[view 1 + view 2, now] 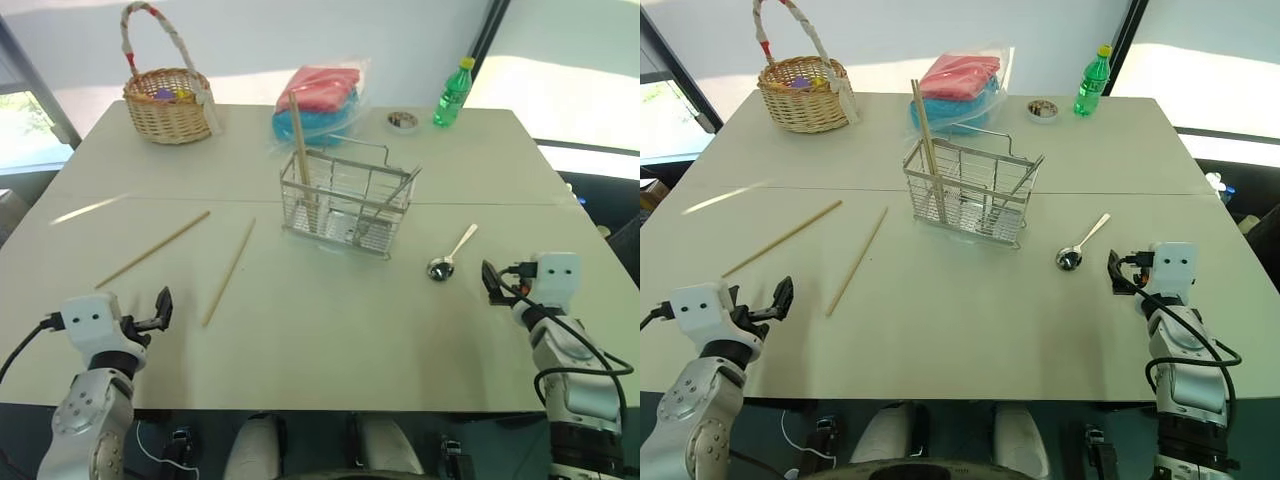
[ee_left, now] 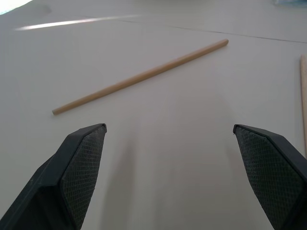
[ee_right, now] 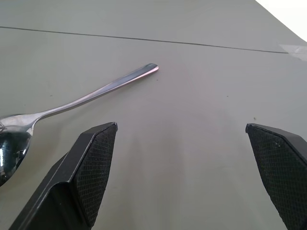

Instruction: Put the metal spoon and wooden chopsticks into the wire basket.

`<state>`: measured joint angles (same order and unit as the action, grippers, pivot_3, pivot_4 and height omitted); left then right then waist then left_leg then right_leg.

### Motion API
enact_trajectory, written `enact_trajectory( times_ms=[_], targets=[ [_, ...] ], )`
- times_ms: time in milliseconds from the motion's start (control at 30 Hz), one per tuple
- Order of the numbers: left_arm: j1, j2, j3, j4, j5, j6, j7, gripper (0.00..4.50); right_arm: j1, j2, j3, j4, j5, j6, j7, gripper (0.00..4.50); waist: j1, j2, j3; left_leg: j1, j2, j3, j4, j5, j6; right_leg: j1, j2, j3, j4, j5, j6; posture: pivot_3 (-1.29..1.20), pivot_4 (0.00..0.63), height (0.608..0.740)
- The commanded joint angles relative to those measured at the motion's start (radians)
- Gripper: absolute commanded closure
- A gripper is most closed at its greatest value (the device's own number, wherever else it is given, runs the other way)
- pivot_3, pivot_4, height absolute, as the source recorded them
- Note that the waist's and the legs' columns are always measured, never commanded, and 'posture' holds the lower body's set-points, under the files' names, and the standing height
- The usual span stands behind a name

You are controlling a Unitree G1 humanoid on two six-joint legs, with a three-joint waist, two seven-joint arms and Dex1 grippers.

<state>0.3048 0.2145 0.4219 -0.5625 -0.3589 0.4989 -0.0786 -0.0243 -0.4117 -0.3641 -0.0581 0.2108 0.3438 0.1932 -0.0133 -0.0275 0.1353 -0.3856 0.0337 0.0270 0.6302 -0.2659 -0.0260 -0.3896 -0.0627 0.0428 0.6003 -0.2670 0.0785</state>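
On the table [image 1: 330, 330], right of the wire basket [image 1: 345, 205], we find the metal spoon [image 1: 452, 253] lying flat, bowl toward us, its long axis running away and to the right. We judge the best pick is across the slim handle, with the right gripper [image 1: 490, 280], now spread wide and empty, shifted left from just beside the bowl. Two wooden chopsticks [image 1: 229, 271] lie left of the basket, both slanting away to the right; two more already stand inside it. The left gripper [image 1: 160, 308] hangs released, empty.

No legible text — seemingly none.
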Motion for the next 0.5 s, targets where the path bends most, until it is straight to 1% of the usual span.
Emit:
enact_trajectory(
  times_ms=[33, 500],
  targets=[
    [0.001, 0.017, 0.019, -0.020, 0.011, -0.006, 0.003, 0.02, -0.008, -0.003, -0.012, -0.064, 0.005, 0.003, -0.009, 0.06, 0.000, 0.000, 0.000, 0.000, 0.000, 0.000, 0.000, 0.000, 0.000, 0.000, 0.000, 0.000, 0.000, 0.000, 0.000, 0.00, 0.150, 0.728],
    [-0.012, 0.025, 0.011, -0.024, 0.013, 0.019, 0.016, 0.02, -0.027, -0.007, -0.013, -0.090, 0.007, 0.040, -0.016, 0.06, 0.000, 0.000, 0.000, 0.000, 0.000, 0.000, 0.000, 0.000, 0.000, 0.000, 0.000, 0.000, 0.000, 0.000, 0.000, 0.00, 0.150, 0.728]
  ],
)
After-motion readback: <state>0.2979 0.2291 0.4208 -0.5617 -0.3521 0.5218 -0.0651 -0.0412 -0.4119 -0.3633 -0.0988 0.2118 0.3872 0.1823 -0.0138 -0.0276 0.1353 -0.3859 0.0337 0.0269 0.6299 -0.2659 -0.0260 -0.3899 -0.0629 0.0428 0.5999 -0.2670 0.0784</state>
